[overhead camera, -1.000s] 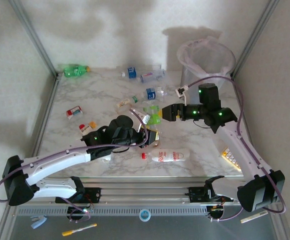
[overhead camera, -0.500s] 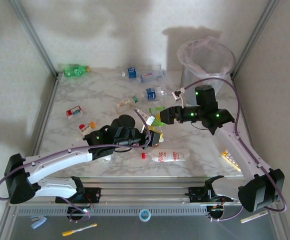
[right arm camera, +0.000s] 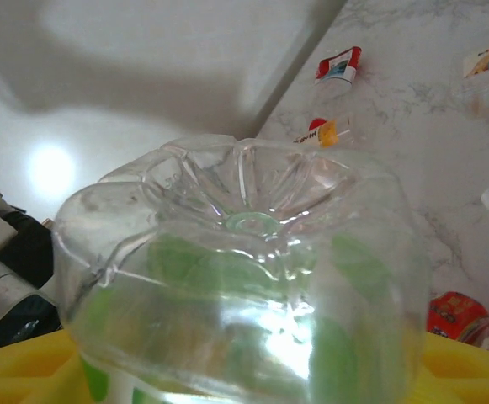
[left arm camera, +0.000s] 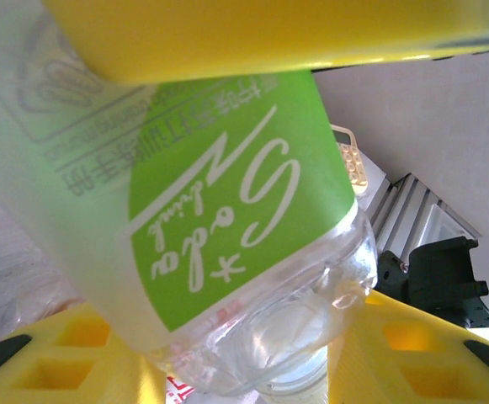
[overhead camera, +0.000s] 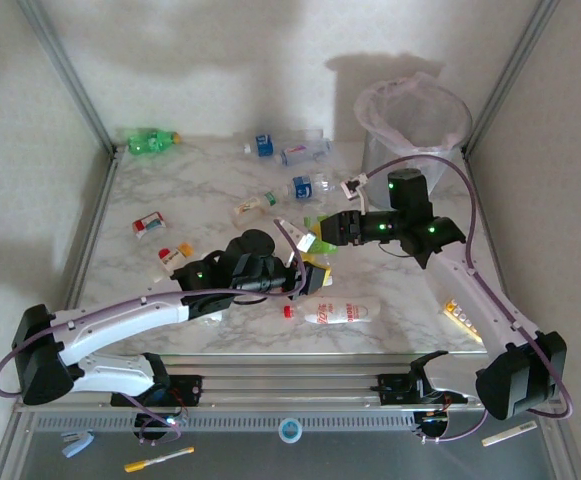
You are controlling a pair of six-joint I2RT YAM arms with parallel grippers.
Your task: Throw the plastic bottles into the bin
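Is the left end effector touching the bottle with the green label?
Touching. In the left wrist view, the green-label bottle sits wedged between the left end effector's two yellow fingers, its clear end pressed against both.

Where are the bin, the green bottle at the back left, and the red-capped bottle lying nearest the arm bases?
bin (overhead camera: 415, 125), top external view, inner lined wall.
green bottle (overhead camera: 150, 141), top external view, body.
red-capped bottle (overhead camera: 338, 313), top external view, white label.

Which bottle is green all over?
The green bottle at the far left corner; the others have clear bodies, even the green-labelled bottle in the left gripper.
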